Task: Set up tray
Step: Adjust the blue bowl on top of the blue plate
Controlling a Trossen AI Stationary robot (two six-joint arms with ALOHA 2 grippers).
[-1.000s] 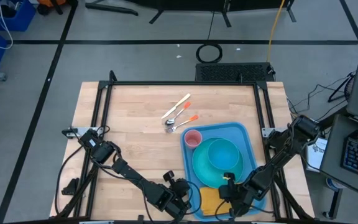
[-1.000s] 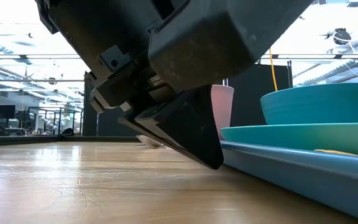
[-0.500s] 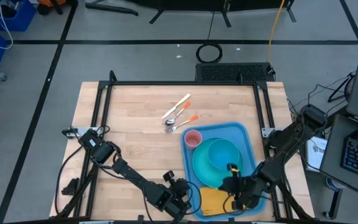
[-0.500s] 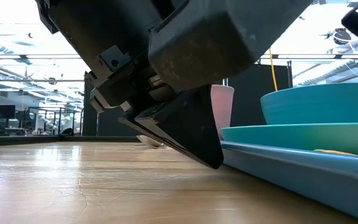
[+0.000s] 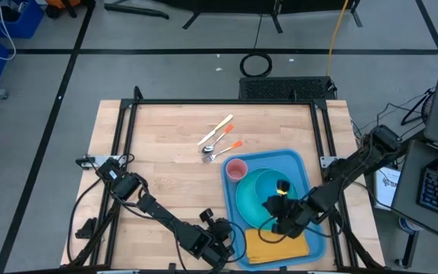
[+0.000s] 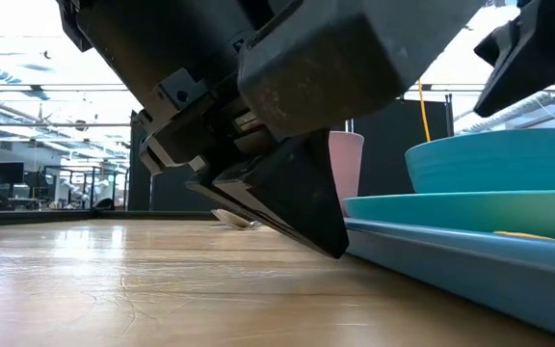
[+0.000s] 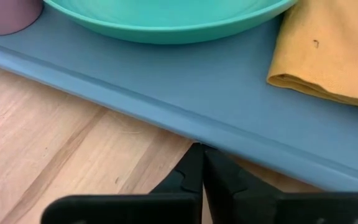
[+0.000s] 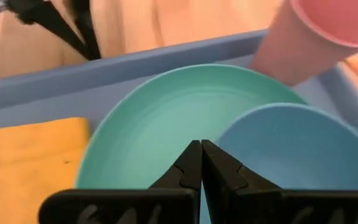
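Note:
The blue tray (image 5: pixel 304 172) lies flat on the right half of the table. On it are a turquoise plate (image 5: pixel 246 204) carrying a blue bowl (image 8: pixel 291 152), a pink cup (image 5: pixel 236 169) at its far left corner, and a folded yellow napkin (image 5: pixel 276 246) at its near end. My left gripper (image 5: pixel 224 237) is shut, low at the tray's left rim (image 7: pixel 166 118). My right gripper (image 5: pixel 274 215) is shut and hangs above the plate (image 8: pixel 148 137) and the bowl's near edge, touching nothing. My left gripper has its shut fingertips (image 7: pixel 202 149) against the outer side of the tray's left rim (image 7: pixel 210 138), toward the near end. It comes from the table's left, slanting down, as the low view shows (image 6: pixel 340 249). The tray stays flat on the table.
A spoon and two more pieces of cutlery with cream and orange handles (image 5: pixel 219 141) lie on the bare wood beyond the tray. The table's left half is open wood. A black frame (image 5: pixel 226 101) runs along the far edge and sides.
My right gripper has risen and moved from over the napkin at the tray's near end toward the far edge, and now hangs over the plate. The napkin, earlier partly covered by it, shows whole. The tray and the left gripper stayed put.

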